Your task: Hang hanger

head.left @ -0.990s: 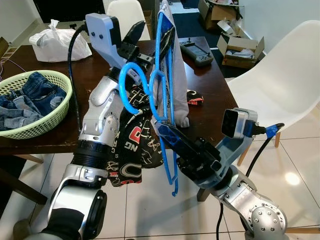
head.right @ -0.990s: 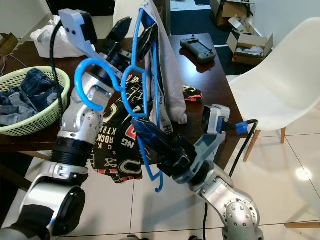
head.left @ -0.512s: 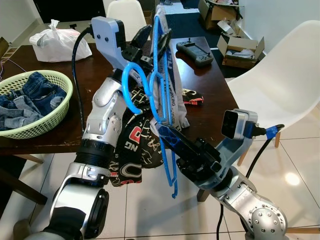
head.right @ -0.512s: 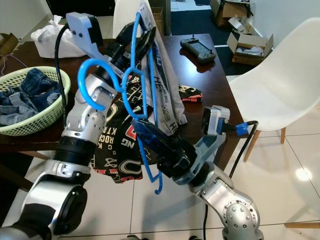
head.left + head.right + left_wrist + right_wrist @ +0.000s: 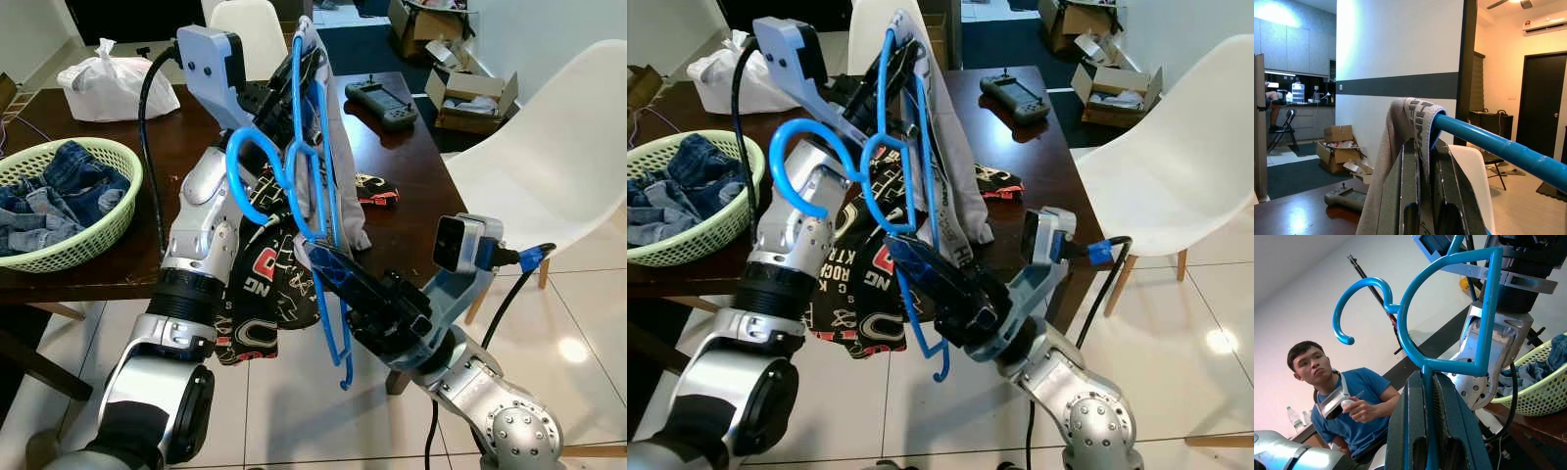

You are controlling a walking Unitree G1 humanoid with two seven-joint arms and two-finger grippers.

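The blue hanger [image 5: 312, 211] is standing upright in front of the dark wooden surface [image 5: 407, 166], carried between both arms. The right end effector [image 5: 338, 279] is clamping the hanger's lower bar, while the left end effector [image 5: 294, 73] is pinching its top corner together with the grey garment [image 5: 338, 181] draped over it. The hanger is looking light, stiff and slick, so a firm hold on a straight bar suits it best; the garment is soft and could slide off. Compared with a second ago, the left end effector is sitting at about the same height above the surface, the hook [image 5: 250, 176] has turned a little, and the garment is hanging closer along the frame.
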